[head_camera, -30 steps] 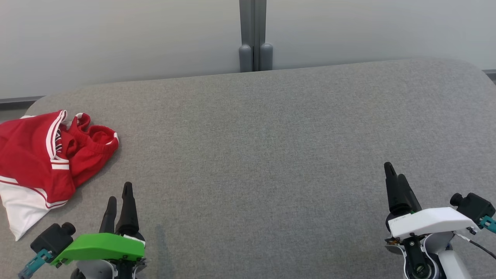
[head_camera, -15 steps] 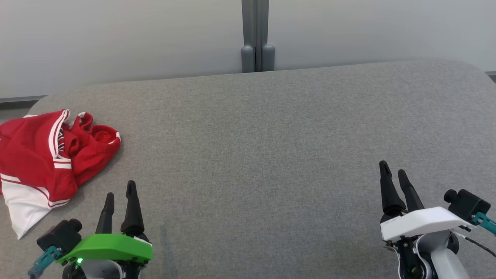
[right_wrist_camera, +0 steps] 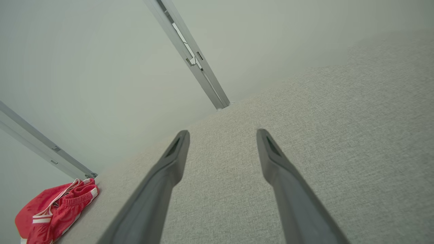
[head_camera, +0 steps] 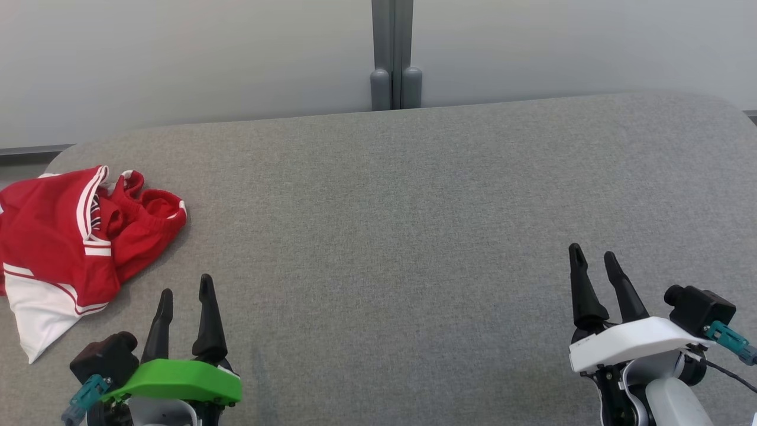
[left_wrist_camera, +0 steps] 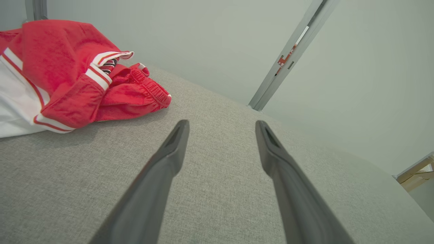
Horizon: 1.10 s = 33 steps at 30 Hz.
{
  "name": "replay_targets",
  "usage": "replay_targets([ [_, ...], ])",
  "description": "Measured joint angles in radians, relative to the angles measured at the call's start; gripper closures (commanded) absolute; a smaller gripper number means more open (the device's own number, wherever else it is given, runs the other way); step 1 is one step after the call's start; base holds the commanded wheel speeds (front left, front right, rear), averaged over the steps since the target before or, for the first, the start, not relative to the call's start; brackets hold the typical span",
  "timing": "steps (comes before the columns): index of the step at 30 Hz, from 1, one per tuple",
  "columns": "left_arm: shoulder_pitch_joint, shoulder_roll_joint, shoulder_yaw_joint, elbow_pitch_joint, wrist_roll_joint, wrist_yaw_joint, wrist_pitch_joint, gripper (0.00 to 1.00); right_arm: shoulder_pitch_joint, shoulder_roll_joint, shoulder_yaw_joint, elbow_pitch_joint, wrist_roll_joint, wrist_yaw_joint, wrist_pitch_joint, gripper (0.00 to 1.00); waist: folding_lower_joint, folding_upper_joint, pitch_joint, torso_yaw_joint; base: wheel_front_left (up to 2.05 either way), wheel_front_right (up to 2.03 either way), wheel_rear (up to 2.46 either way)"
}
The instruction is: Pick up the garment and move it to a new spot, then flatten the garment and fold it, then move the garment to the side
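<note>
The garment [head_camera: 65, 242] is a red piece with white stripes and a white panel, lying crumpled at the far left of the grey fabric table [head_camera: 384, 236]. My left gripper [head_camera: 185, 286] stands open at the lower left, a short way to the right of the garment's near edge and apart from it, with nothing between its fingers. Its wrist view has the garment [left_wrist_camera: 67, 74] up and left of the open left gripper [left_wrist_camera: 222, 123]. My right gripper [head_camera: 591, 251] is open at the lower right over bare table. From its wrist the right gripper [right_wrist_camera: 222, 132] is empty, and the garment [right_wrist_camera: 54, 210] lies far to the left.
A pale wall with a grey upright post [head_camera: 391, 59] runs behind the table's back edge. The table's rounded back-left corner [head_camera: 65, 157] lies just beyond the garment. A wooden piece [left_wrist_camera: 417, 169] shows past the table in the left wrist view.
The head camera has shifted slightly. My left gripper has slid a little right and back, my right gripper a little left; both have turned so their fingers show further apart. The garment lies as before.
</note>
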Motion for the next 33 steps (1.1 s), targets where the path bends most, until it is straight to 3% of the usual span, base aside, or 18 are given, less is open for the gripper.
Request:
replay_targets([
  [15,0.017,0.000,-0.013,-0.006,0.135,0.005,-0.038,0.00,-0.003,-0.001,0.012,0.010,-0.137,0.000,-0.036,0.00,0.0000,0.0000,-0.016,0.001,0.00,0.00,0.00],
  [33,0.024,0.000,-0.022,0.026,0.211,0.011,-0.071,0.00,-0.003,-0.003,0.032,0.053,-0.267,0.000,-0.072,0.00,0.0000,0.0000,-0.025,-0.001,0.00,0.00,0.00],
])
